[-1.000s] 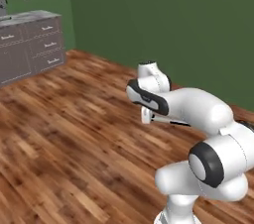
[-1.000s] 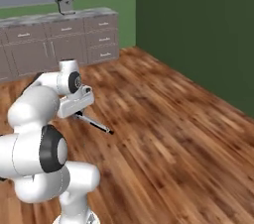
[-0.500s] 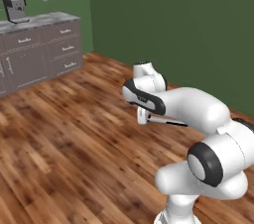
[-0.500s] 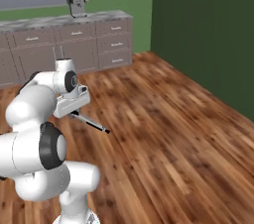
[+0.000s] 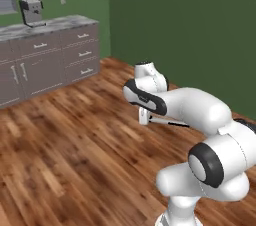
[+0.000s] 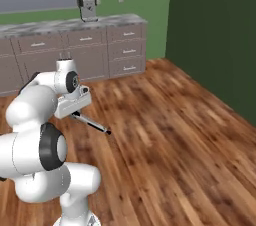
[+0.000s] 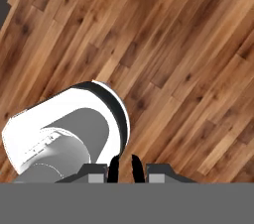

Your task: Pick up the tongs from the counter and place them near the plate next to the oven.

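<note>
The tongs (image 6: pixel 93 124) are a thin dark rod jutting sideways from my gripper (image 6: pixel 75 113), which is shut on them. In the left base view the same tongs (image 5: pixel 169 122) run rightward from the gripper (image 5: pixel 144 117), held well above the wooden floor. My arm is folded close over the base. Looking along the hand, the gripper (image 7: pixel 124 167) points down at the floor planks, its dark fingertips (image 7: pixel 114 167) close together. The plate and the oven are out of view.
A run of taupe cabinets with a marbled top (image 5: pixel 50 22) (image 6: pixel 100 21) stands along the green wall, carrying a coffee machine (image 5: pixel 32 10) (image 6: pixel 88 7). A dark green wall (image 5: pixel 190 30) closes the right side. Open wooden floor (image 6: pixel 170 135) lies ahead.
The whole picture has shifted, so the base has moved: the cabinets and coffee machine slid rightward and grew nearer. The arm keeps its pose with the tongs still held.
</note>
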Robot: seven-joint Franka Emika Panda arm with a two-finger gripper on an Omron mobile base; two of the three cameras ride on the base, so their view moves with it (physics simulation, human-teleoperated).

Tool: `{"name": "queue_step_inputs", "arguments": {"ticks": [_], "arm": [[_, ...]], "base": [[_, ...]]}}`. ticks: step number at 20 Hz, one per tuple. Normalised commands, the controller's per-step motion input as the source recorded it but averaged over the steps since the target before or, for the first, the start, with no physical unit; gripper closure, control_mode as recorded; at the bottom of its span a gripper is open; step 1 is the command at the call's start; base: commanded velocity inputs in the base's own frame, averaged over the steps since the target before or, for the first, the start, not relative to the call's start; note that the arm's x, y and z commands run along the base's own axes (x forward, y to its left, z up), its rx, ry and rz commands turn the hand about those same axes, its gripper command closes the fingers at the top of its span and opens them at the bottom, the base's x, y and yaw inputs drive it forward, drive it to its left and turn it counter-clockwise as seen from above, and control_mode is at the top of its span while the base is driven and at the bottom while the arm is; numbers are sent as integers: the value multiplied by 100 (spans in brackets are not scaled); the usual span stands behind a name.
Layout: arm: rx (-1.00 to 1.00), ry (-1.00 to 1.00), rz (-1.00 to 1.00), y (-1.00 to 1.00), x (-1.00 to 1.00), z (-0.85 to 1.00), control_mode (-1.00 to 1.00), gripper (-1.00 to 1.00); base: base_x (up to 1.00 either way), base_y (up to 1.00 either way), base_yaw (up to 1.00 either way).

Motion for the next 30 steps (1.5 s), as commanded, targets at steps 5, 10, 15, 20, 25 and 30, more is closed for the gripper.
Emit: {"name": "queue_step_inputs", "arguments": {"ticks": [5, 10, 15, 20, 25, 30], "arm": [[0, 0, 0, 0, 0, 0, 100, 100], [0, 0, 0, 0, 0, 0, 100, 100], [0, 0, 0, 0, 0, 0, 100, 100], [0, 0, 0, 0, 0, 0, 100, 100], [0, 0, 0, 0, 0, 0, 100, 100], [0, 0, 0, 0, 0, 0, 100, 100]], "base": [[73, 34, 27], [17, 3, 91], [43, 0, 78], [75, 0, 49], [87, 0, 33], [90, 0, 29]]}}
